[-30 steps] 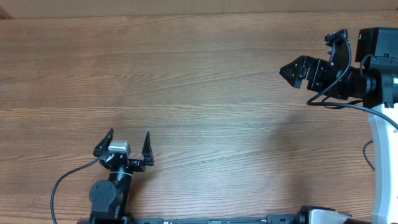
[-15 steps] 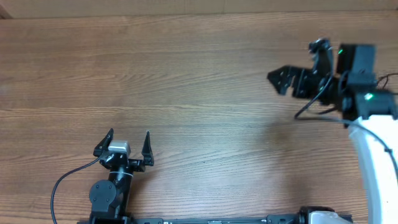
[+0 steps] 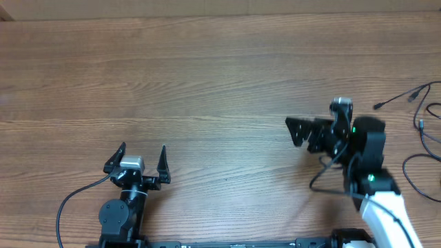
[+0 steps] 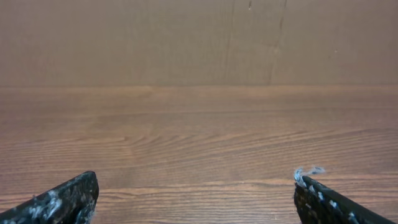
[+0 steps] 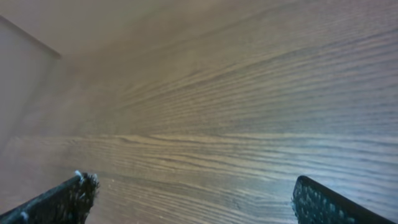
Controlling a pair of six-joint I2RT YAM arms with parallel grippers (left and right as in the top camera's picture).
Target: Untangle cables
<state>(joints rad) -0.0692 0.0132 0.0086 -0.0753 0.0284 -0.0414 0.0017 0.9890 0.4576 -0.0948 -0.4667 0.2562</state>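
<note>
The cables (image 3: 396, 100) lie as loose strands at the far right edge of the table (image 3: 220, 83), one running slantwise with its plug end pointing left. Nearby, the right gripper (image 3: 292, 132) has its fingers spread wide. Well apart, the left gripper (image 3: 143, 147) is spread too.

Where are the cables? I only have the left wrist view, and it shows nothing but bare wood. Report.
Observer: The cables lie at the far right edge of the table, seen only in the overhead view.
Operator: Give me their state.
Observer: They are loose black strands with small plug ends, partly cut off by the frame. Nothing grips them.
Operator: Now tell me about the right claw.
Observer: The right claw is open and empty, pointing left, away from the cables.
</note>
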